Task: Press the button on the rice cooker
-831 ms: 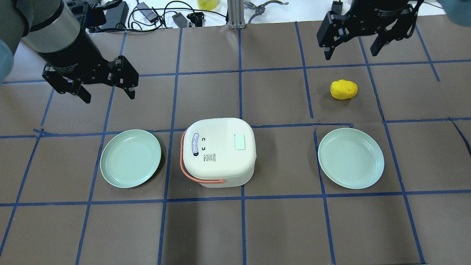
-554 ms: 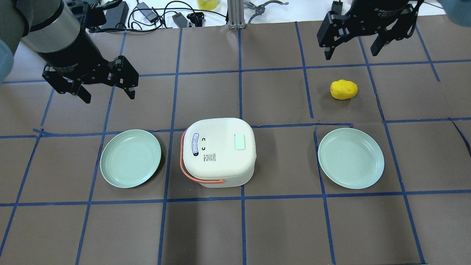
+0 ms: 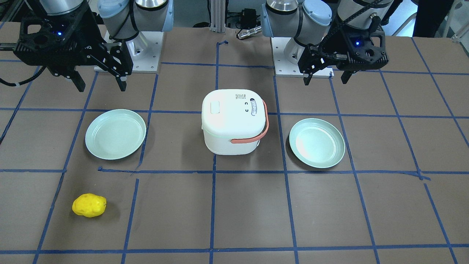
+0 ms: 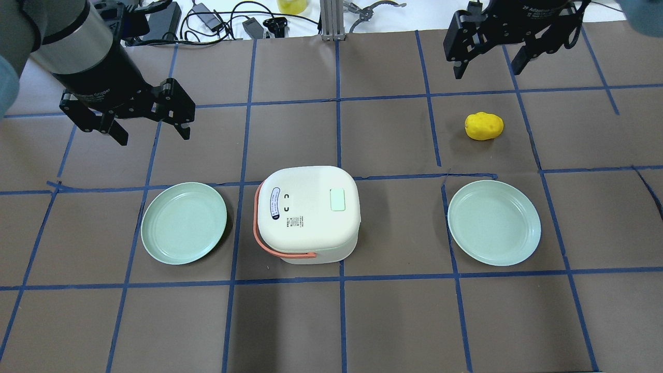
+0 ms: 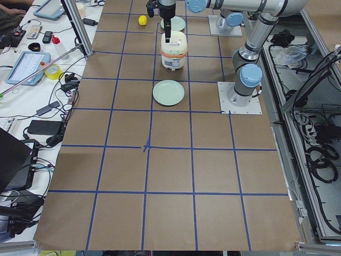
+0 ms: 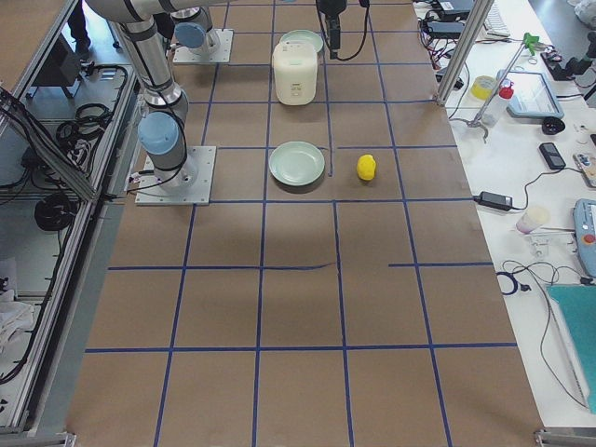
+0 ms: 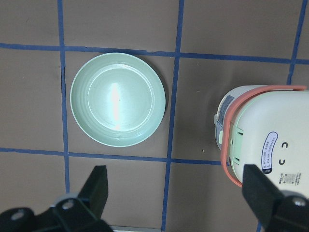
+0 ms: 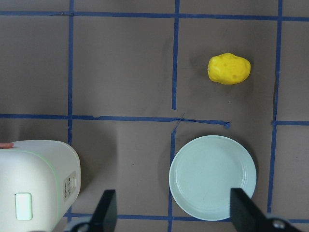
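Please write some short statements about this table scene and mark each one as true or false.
1. The rice cooker stands between the left plate and the right plate. True.
2. The yellow object lies on the bare table, on the robot's right side. True.
3. The left end effector and the right end effector are both open and empty. True.
4. The left end effector touches the rice cooker. False: it hovers apart from it, and the button is untouched.
5. The rice cooker lies tipped on its side. False: it stands upright.
6. One plate holds food. False: both are empty.
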Action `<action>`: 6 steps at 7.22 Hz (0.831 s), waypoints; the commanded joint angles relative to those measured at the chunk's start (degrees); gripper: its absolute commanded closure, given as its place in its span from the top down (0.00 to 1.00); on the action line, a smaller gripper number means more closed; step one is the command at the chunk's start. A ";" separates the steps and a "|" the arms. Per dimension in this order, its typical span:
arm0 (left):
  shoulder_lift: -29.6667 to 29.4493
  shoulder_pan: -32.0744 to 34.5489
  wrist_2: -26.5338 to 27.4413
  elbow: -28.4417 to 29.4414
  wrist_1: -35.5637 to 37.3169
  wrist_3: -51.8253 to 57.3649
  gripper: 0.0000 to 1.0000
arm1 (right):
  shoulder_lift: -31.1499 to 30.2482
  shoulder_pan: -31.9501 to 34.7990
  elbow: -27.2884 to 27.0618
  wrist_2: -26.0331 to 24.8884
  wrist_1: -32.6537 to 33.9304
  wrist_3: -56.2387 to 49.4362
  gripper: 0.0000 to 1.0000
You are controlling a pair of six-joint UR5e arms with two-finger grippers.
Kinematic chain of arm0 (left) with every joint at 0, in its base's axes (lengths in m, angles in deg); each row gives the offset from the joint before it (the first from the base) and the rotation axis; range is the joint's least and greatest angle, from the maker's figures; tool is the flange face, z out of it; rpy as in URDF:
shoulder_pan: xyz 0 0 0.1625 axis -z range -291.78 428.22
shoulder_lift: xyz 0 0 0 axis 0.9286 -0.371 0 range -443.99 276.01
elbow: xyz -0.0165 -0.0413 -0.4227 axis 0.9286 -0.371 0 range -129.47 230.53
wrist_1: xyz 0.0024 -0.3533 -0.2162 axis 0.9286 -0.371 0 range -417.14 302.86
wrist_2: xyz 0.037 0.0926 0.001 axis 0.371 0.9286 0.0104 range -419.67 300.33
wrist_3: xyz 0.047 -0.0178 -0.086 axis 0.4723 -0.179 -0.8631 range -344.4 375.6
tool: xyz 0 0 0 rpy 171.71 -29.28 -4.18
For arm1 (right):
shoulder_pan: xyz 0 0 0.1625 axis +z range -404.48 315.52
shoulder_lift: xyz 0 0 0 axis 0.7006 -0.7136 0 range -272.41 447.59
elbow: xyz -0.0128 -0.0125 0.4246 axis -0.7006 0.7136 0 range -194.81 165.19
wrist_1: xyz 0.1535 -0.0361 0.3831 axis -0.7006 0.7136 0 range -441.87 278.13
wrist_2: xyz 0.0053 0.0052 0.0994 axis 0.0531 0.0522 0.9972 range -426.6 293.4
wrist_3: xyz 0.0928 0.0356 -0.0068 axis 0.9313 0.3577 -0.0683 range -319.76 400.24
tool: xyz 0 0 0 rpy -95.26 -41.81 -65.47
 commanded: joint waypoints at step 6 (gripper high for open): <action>0.00 0.00 0.00 0.00 0.00 0.05 1.00 | 4.44 15.08 -1.80 4.52 0.18 20.01 0.01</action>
